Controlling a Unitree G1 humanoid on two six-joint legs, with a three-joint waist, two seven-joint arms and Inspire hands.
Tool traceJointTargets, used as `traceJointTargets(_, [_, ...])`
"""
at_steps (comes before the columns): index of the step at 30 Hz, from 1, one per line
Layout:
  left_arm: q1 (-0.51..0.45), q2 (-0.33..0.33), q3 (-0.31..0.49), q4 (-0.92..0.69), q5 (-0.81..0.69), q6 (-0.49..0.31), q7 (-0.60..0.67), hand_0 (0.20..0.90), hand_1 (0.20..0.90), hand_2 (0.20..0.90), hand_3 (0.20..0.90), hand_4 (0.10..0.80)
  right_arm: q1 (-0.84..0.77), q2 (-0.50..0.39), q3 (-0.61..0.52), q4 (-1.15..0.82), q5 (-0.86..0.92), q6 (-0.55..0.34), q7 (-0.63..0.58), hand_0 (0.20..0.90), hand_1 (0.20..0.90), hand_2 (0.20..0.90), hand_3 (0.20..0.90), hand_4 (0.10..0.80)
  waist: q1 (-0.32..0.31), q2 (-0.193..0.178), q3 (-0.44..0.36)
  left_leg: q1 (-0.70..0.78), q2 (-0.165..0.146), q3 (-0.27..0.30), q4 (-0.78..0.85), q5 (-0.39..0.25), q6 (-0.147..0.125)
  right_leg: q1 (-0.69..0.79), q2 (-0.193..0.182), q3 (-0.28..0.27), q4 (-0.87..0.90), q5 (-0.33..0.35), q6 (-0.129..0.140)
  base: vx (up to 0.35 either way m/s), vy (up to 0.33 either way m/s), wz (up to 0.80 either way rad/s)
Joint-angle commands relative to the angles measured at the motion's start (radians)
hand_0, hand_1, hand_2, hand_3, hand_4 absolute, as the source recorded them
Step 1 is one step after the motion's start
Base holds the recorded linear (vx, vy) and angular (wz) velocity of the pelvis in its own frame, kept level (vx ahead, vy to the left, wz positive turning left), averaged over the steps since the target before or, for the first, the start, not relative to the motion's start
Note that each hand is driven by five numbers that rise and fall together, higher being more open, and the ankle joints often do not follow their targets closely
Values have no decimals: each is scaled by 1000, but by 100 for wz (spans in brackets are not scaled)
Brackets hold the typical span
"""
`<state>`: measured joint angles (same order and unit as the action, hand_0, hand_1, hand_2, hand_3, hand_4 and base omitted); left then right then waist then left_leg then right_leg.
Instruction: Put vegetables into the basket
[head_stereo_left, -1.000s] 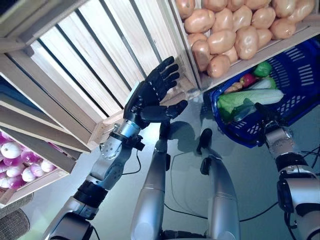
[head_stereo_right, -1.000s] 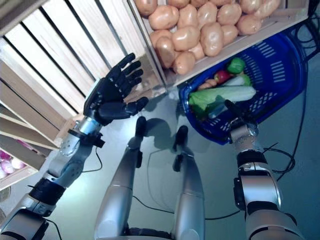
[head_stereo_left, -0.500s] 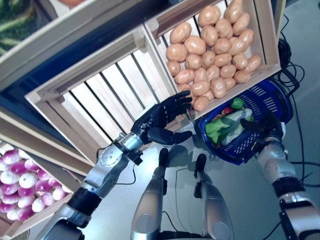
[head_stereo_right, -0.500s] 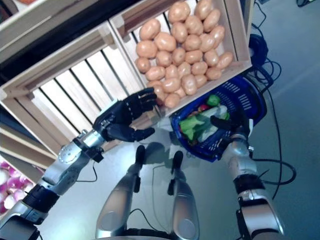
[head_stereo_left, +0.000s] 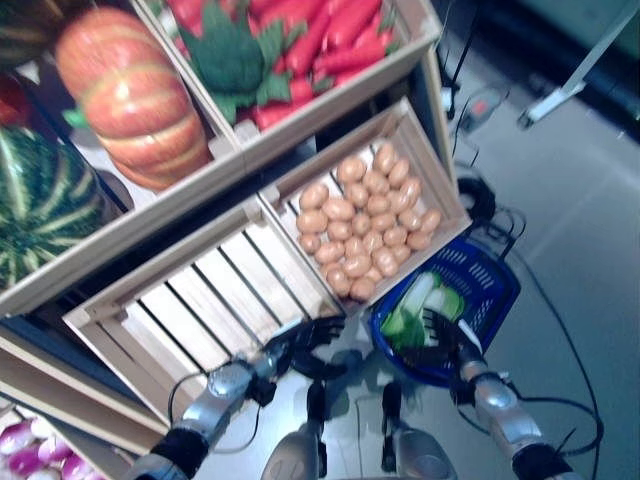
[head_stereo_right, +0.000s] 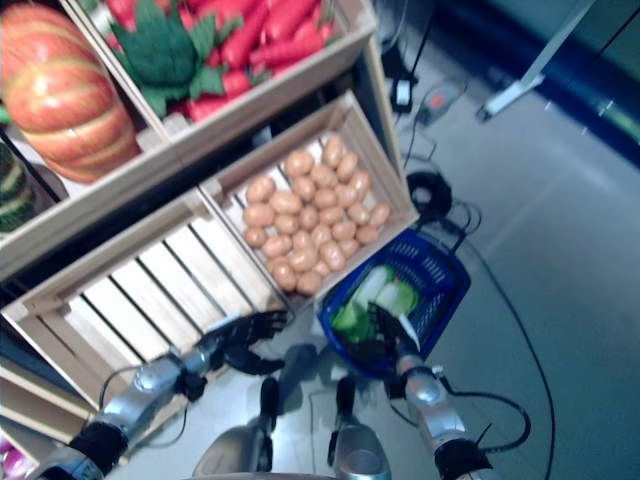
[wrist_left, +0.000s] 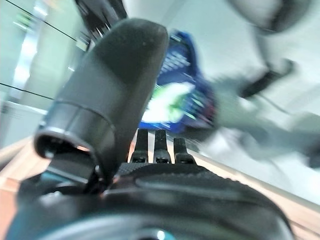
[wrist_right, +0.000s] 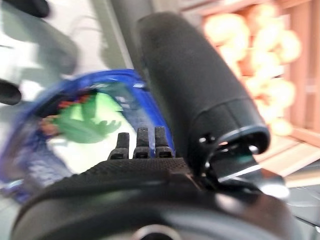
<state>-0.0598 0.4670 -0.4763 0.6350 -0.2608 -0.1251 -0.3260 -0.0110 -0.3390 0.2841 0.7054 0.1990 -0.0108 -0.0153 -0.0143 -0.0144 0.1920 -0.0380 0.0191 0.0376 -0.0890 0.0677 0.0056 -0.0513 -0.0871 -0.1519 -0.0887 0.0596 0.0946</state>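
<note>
Vegetables lie already in the blue basket (head_stereo_left: 492, 290): a pale green leafy one (head_stereo_left: 420, 300) shows most clearly, and the others are too small to tell apart. The basket hangs low in front of the wooden shelves, just below the crate of potatoes (head_stereo_left: 365, 222) and touching or almost touching its lower corner. The right hand (head_stereo_left: 437, 332) is at the near rim of the basket. In the head views its dark fingers reach over the rim, and in the right wrist view the fingers (wrist_right: 141, 143) point straight toward the basket with the thumb standing beside them, so I cannot tell if they really close on the rim or handle.

The left hand (head_stereo_left: 308, 343) is held up near the front edge of the empty slatted crate (head_stereo_left: 200, 310), which stands beside the potato crate on the same level. Its fingers are spread and relaxed, and it holds nothing. In the left wrist view its fingers (wrist_left: 156, 148) are straight, with the basket and its green content visible past them.

On the shelf above there is a large orange pumpkin (head_stereo_left: 128, 95), a striped watermelon (head_stereo_left: 40, 200), and a box with red peppers (head_stereo_left: 320, 40) and a dark green broccoli (head_stereo_left: 230, 55). Some purple and white onions (head_stereo_left: 30, 450) show at the lower left corner, on a lower shelf.
</note>
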Motion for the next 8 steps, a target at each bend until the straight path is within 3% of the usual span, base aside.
traceJointTargets(1, [-2,-91,1,175,118,-112,60,900,900,900,900,800,53,6,9,129,-6,-16,17,900,900,900,900,800,5,3,-111,-13,22,27,8,4,-29,18,-50,-21,37,42,13,94,42,-2])
traceJointTargets(4, [-16,-147,48,393,175,-83,136,900,900,900,900,800,39,54,-29,291,21,-1,9,900,900,900,900,800,2,3,-126,17,24,31,5,-7,-27,41,-49,-13,36,37,13,86,44,-6])
traceJointTargets(8, [-26,-188,87,552,252,-43,223,900,900,900,900,800,19,98,-69,459,55,23,14,900,900,900,900,800,0,4,-138,42,28,38,6,-19,-26,59,-49,-6,41,24,9,59,29,-13])
